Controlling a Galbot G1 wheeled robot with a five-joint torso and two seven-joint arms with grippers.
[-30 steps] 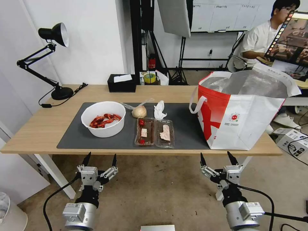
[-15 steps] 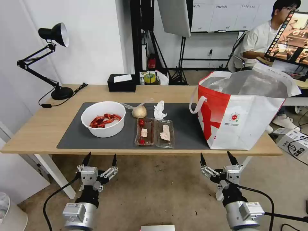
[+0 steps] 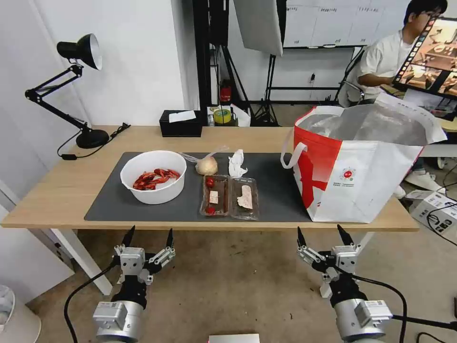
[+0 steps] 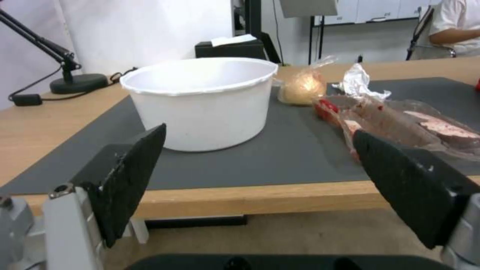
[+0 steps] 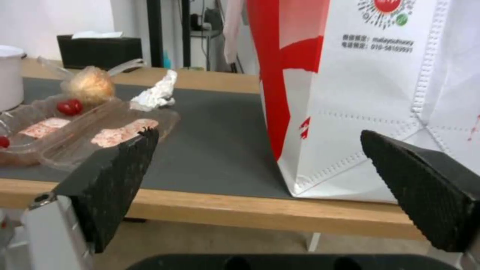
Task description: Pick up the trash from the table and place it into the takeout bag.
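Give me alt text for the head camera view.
Both open claws, left claw and right claw, are held level in front of the table edge. On its grey mat sit a bowl of crayfish shells, a clear tray and a white-and-red takeout bag.

On the table (image 3: pixel 57 190), the bowl (image 3: pixel 153 176), tray (image 3: pixel 230 197) and tissue (image 3: pixel 236 163) lie left of the takeout bag (image 3: pixel 362 166).
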